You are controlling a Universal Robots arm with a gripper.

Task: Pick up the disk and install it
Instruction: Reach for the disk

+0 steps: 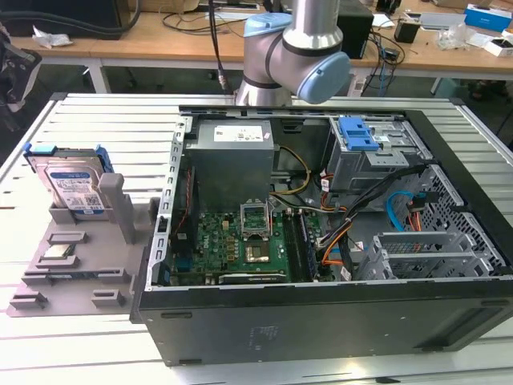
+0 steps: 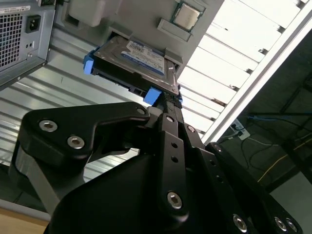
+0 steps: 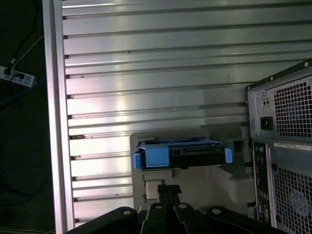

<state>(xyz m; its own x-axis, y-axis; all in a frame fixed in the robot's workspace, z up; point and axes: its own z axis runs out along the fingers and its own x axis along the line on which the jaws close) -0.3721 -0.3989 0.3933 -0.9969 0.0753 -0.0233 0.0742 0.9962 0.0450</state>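
Observation:
The disk [image 1: 74,186] is a silver hard drive with a blue-and-white label and blue side rails. It stands tilted in a slot of a grey holder tray [image 1: 100,269] at the exterior view's left, beside the open computer case [image 1: 321,321]. Both wrist views look down on the disk [image 2: 131,58] [image 3: 183,153] from a distance. My gripper [image 2: 170,100] [image 3: 167,189] hangs above it, well apart from it. Its black fingers are drawn together with nothing between them.
A small square processor chip [image 1: 58,251] lies on the tray in front of the disk. Inside the case sit a grey drive cage with a blue latch [image 1: 357,132], a motherboard [image 1: 240,241] and loose cables. The slatted metal table [image 1: 104,128] surrounds the case.

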